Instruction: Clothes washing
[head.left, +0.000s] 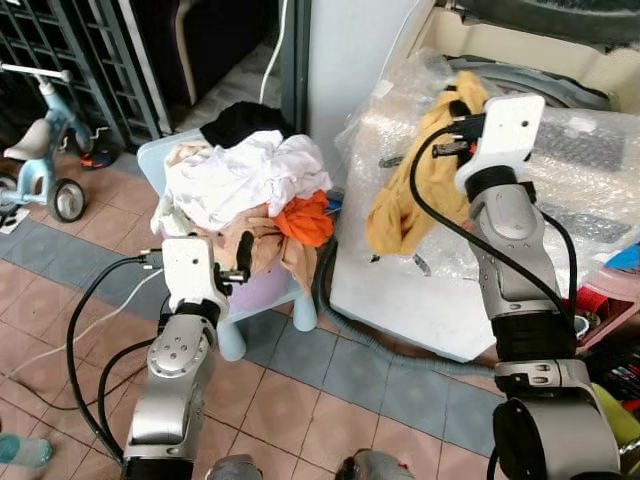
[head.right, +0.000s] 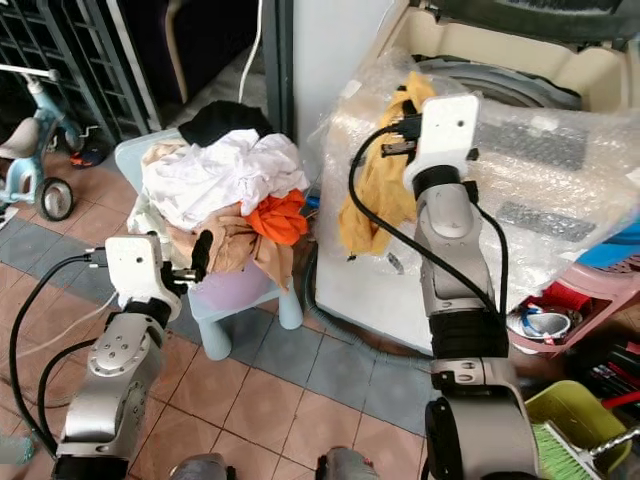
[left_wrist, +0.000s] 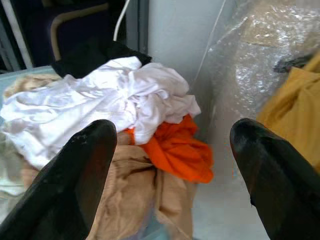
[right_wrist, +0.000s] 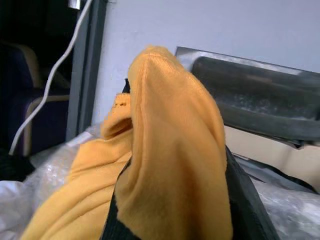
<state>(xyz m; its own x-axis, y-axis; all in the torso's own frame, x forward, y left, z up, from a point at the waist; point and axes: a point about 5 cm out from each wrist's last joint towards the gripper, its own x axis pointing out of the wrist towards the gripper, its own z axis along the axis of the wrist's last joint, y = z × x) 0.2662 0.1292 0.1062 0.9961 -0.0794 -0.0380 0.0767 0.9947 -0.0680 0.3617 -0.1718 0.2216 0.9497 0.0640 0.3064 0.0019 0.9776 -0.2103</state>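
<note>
- The right pincer (head.left: 462, 112) is raised to the rim of the washing machine (head.left: 520, 60), its fingers clamped on a mustard-yellow garment (head.left: 410, 195). In the right wrist view the cloth (right_wrist: 170, 150) bunches over the black fingers (right_wrist: 245, 200) and hides most of them.
- The right arm stands nearly upright from the elbow, its white wrist block turned toward the machine's open top, with a black cable looping down beside it.
- The yellow garment hangs in a long soft fold down the front of the machine, over the bubble wrap (head.left: 590, 150) that covers the top front and control panel.
- The left pincer (head.right: 200, 255) is held low, forearm angled up and forward, its fingers spread wide and holding nothing. In the left wrist view the two rounded black fingertips (left_wrist: 85, 165) frame the laundry.
- Just ahead of it sits the laundry pile (head.left: 250, 185): crumpled white cloth on top, a black piece behind, an orange garment (head.left: 305, 220) on the machine side, and tan fabric (left_wrist: 130, 200) draped down the front.
- The pile rests on a pale blue plastic stool (head.left: 232, 340), whose seat is largely hidden by the clothes.
- A child's tricycle (head.left: 40, 150) stands on the tiled floor (head.left: 330, 400) to the left, cut off by the frame edge.
</note>
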